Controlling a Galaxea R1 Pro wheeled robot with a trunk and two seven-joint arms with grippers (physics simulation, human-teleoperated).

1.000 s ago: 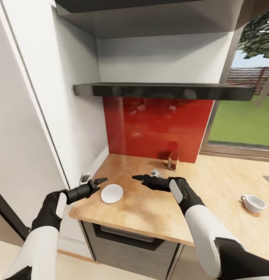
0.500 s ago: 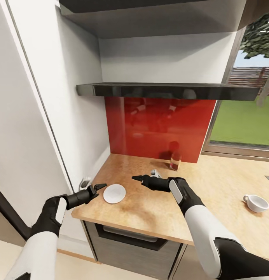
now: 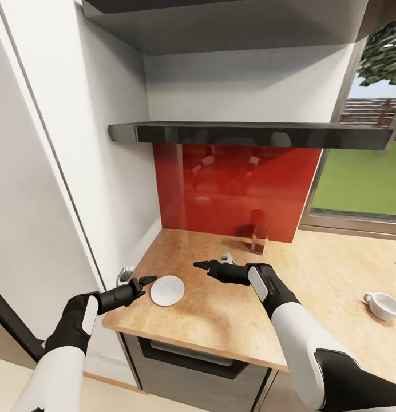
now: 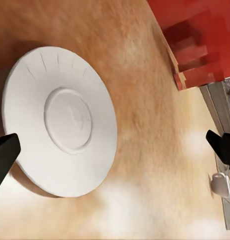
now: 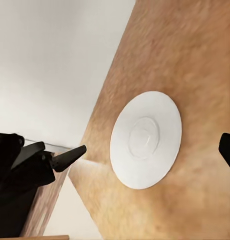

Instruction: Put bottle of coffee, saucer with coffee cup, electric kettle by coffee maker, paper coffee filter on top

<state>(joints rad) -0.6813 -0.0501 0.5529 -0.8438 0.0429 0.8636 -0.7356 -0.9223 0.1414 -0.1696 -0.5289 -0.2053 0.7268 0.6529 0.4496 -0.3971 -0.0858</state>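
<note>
The saucer (image 3: 167, 290) lies flat on the wooden counter (image 3: 221, 315), close to its front left corner, with bare wood all around it. The left gripper (image 3: 144, 282) hangs just beside the saucer's left rim, at the counter's edge, pointing toward it. Its fingers are spread wide and hold nothing; in the left wrist view the two black fingertips (image 4: 5, 155) sit at opposite borders with the saucer (image 4: 60, 120) between them and ahead, one tip overlapping the rim in the picture. Whether it touches the rim, I cannot tell.

The right gripper (image 3: 201, 265) hovers over the counter to the right of the saucer and a little farther back, near it but apart, tips pointing left. It holds nothing. Only one fingertip (image 5: 227, 150) shows at the border of the right wrist view, and from the head camera the tips look close together, so I cannot tell how wide it stands. That same wrist view looks across the saucer (image 5: 144, 139) to the left gripper (image 5: 70, 156) beyond it, just off the counter's edge.

Farther back, a bottle (image 3: 258, 237) stands upright near the red backsplash (image 3: 238, 189), well apart from both grippers. A small grey object (image 3: 226, 257) lies just behind the right gripper; too small to name. The cup (image 3: 385, 305) sits far to the right on the counter, well away from the saucer. A dark shelf (image 3: 249, 133) runs above the backsplash.
</note>
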